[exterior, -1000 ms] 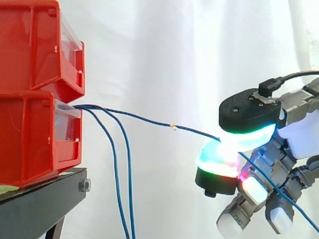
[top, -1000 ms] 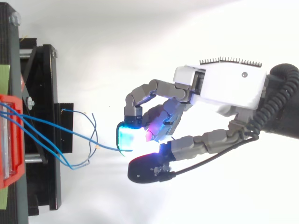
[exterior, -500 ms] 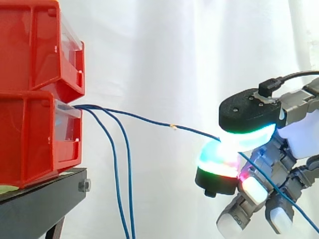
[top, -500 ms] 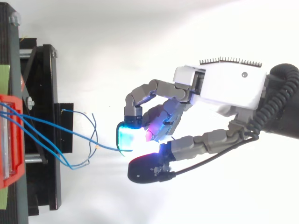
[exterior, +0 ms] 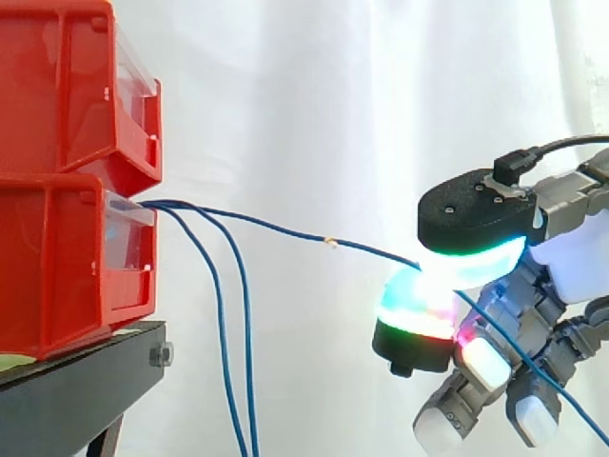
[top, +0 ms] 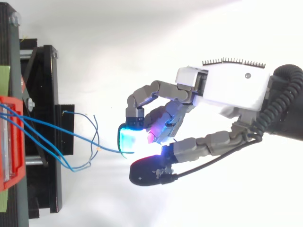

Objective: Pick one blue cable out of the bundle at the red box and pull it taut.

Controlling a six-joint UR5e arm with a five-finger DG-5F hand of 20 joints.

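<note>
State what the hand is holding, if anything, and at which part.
One blue cable, pinched between the fingers of the hand partway along its length, just beyond the small tan mark.

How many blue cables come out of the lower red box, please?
3. The pinched cable runs to the hand, held between its fingertips; two hanging cables drop beside the lower red box. More may hide inside.
</note>
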